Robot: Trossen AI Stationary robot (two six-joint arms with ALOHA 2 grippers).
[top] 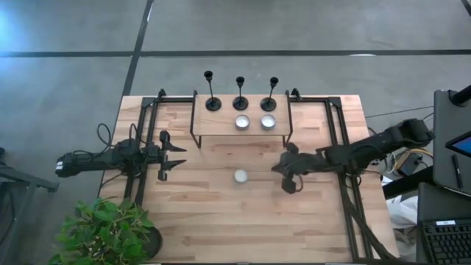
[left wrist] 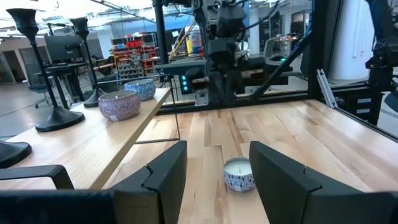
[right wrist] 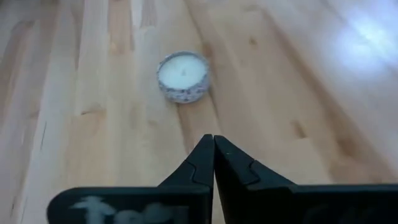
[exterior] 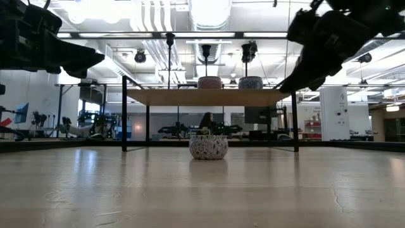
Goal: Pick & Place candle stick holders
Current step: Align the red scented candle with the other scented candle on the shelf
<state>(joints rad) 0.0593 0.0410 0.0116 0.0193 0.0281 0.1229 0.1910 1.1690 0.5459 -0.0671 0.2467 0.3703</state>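
Note:
Three black candle stick holders [top: 213, 101] [top: 241, 101] [top: 269, 101] stand upright on their round bases along the far edge of a raised wooden shelf [top: 217, 125]. Two of them also show in the left wrist view [left wrist: 46, 93]. My left gripper [top: 179, 157] hovers open over the table's left part, fingers pointing toward the right. My right gripper [top: 285, 179] hovers shut and empty right of the table's middle, tipped down. A small white candle in a patterned tin [top: 240, 176] sits on the table between the two grippers, and shows in the right wrist view [right wrist: 183, 74].
Two more tin candles [top: 242, 122] [top: 268, 121] sit on the shelf in front of the holders. A potted plant [top: 107, 232] stands at the table's near left corner. Black frame rails [top: 342, 147] run along both sides. Bare tabletop [top: 250, 221] lies near the front edge.

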